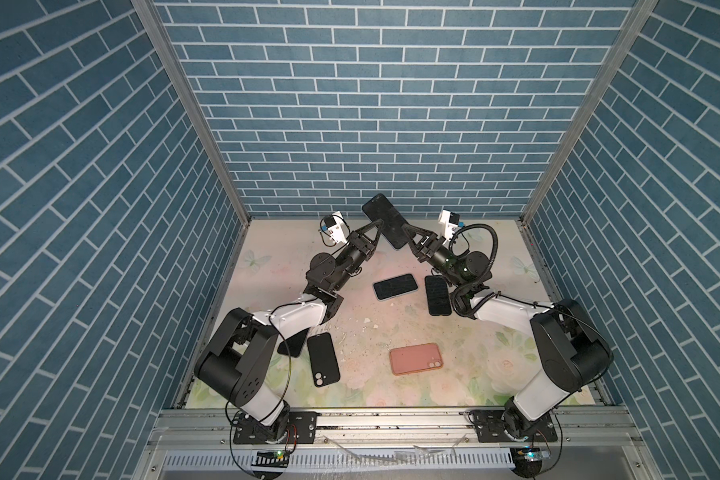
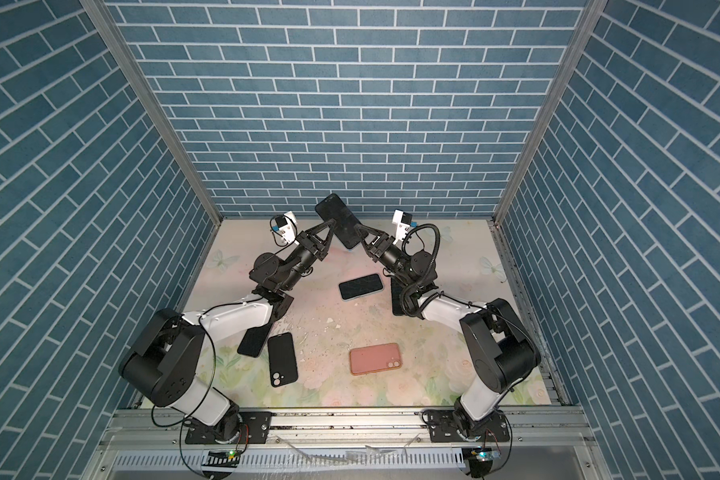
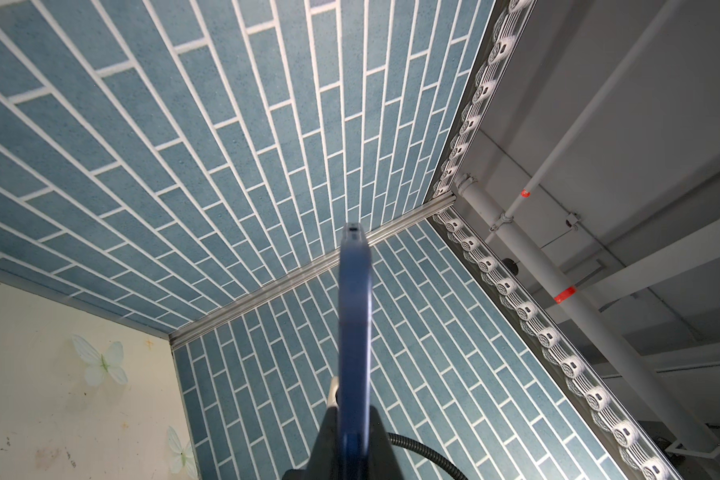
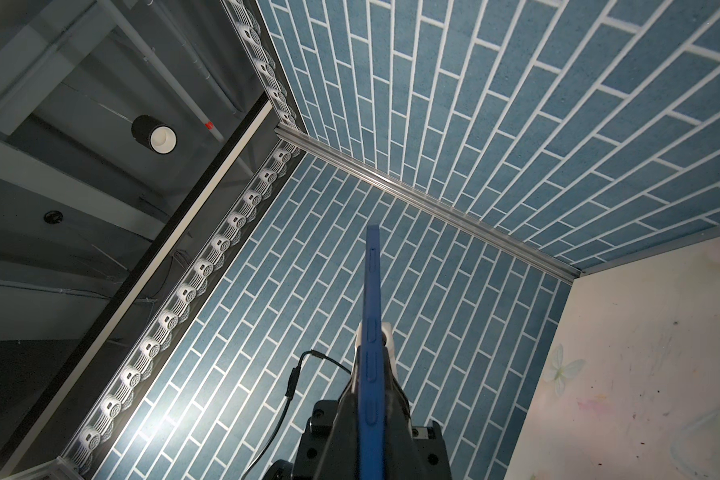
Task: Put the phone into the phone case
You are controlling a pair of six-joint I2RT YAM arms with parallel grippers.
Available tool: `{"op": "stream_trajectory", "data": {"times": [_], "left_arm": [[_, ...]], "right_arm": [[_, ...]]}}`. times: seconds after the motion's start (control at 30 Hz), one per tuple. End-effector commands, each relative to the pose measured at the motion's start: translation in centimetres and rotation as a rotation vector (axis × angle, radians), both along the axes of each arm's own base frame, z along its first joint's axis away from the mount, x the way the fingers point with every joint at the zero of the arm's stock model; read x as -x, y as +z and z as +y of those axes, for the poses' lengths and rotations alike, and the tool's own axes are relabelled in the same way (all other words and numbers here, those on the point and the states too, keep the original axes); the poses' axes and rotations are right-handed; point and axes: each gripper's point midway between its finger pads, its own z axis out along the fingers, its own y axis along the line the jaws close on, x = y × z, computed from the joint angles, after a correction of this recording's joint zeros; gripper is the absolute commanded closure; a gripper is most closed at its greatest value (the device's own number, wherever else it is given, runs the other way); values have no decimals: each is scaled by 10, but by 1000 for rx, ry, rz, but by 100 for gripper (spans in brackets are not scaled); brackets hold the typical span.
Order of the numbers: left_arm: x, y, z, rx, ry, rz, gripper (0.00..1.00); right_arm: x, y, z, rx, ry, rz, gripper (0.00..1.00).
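Hanging in the air above the far end of the table (image 1: pixel 433 395), the phone (image 1: pixel 385 220) was pinched from both sides. The left gripper (image 1: pixel 377 225) was clenched on one long edge, and the right gripper (image 1: pixel 406 229) was clenched on the opposite edge, slightly lower. In both top views the phone (image 2: pixel 337 218) showed its dark screen upward and sat tilted, with its upper end toward the back wall and its lower end dipping between the two wrists.

The rim around the phone was blue. The left wrist view looked straight along that blue edge, which rose out from between the jaws. The right wrist view showed the same phone (image 4: pixel 371 316) edge-on, with its side buttons, running up from the right gripper (image 4: pixel 371 399). Whether the phone sat fully seated in a case, or in one at all, could not be told.

A pink case (image 1: pixel 416 358) and a black case (image 1: pixel 323 359) lay flat on the table, well apart from both grippers.
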Motion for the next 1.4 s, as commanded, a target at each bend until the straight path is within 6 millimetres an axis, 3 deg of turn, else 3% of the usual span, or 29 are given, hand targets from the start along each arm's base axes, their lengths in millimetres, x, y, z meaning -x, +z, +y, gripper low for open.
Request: {"op": "stream_trajectory", "data": {"times": [0.0,0.07,0.2,0.33,0.43,0.57,0.7,0.83,0.97,1.27,1.37], "left_arm": [[8,-1,-15,-22,-58,-13,100],[8,-1,-18,-33,-67,-8,97],[12,-2,-24,-85,-100,-7,76],[20,-19,-22,-251,-88,51,52],[30,-46,-9,-466,-42,132,44],[58,-84,22,-820,13,292,44],[105,-128,43,-1128,-38,461,47],[162,-182,30,-1302,-232,599,49],[205,-229,9,-1393,-403,704,49],[244,-294,-36,-1453,-589,807,51],[250,-314,-42,-1474,-606,844,53]], "right_arm": [[7,32,-2,-70,7,-89,97],[6,32,-3,-68,6,-94,100],[6,33,-11,-43,-6,-121,100],[0,26,-32,7,-61,-109,100],[-3,21,-51,62,-113,-103,100],[-2,6,-75,198,-185,-76,100],[13,-14,-99,443,-283,-67,100],[32,-38,-133,704,-423,-37,100],[52,-45,-149,780,-464,-42,100],[82,-45,-155,789,-435,-65,100],[89,-40,-157,783,-434,-79,100]]}}
